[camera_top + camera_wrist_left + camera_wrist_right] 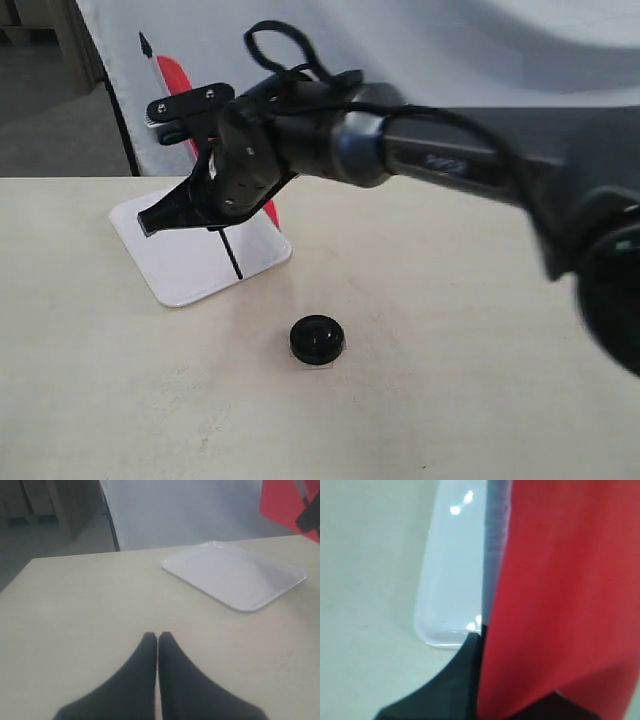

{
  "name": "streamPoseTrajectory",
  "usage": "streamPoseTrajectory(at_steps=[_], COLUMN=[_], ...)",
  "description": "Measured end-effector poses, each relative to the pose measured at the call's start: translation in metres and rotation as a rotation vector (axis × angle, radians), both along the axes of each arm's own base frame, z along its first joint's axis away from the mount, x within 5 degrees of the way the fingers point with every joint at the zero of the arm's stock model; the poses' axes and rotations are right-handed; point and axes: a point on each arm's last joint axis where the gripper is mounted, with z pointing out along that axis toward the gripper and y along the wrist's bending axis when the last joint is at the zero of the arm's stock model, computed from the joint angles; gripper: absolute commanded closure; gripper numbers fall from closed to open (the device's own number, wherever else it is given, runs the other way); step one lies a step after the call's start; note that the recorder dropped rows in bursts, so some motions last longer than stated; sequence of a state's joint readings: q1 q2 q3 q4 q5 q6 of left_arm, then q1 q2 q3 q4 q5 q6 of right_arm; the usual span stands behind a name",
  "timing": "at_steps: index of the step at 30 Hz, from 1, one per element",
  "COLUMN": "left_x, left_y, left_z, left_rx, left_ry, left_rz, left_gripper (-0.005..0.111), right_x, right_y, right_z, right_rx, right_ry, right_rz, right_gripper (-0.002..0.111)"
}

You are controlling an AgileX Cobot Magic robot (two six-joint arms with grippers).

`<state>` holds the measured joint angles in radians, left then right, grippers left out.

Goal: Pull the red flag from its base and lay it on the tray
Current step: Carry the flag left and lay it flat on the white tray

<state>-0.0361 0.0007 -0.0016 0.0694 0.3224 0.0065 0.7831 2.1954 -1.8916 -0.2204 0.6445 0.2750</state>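
My right gripper (153,221) reaches across to the left and is shut on the red flag (172,76), holding it tilted in the air over the white tray (180,268). The thin black pole (233,256) slants down toward the tray, its pointed tip up at the back. In the right wrist view the red flag (560,590) fills the picture beside the gripper (482,641), with the tray (452,570) below. The black round base (317,339) sits bare on the table, in front of the tray. My left gripper (157,638) is shut on nothing, low over the table, short of the tray (235,575).
The tan table (450,380) stretches to the right and in front of the base. A white cloth backdrop (450,50) hangs behind the table. Beyond the table's far left edge lies grey floor (50,120).
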Motion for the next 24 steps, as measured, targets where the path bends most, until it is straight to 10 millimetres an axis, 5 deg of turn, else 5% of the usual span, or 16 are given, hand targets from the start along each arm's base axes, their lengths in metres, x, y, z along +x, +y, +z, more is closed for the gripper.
streamPoseTrajectory(at_steps=[12,24], left_x=[0.0,0.001], left_y=[0.0,0.0], left_z=[0.002,0.002], left_rx=[-0.001,-0.001], left_ry=[-0.017,-0.028], left_rz=[-0.001,-0.002], left_gripper=[0.105,0.105], right_x=[0.05,0.062], right_y=[0.038,0.037], right_z=[-0.072,-0.092], right_rx=[-0.154,-0.222], right_ry=[0.022,-0.059], right_rz=[-0.101,-0.098], right_gripper=[0.109,0.109])
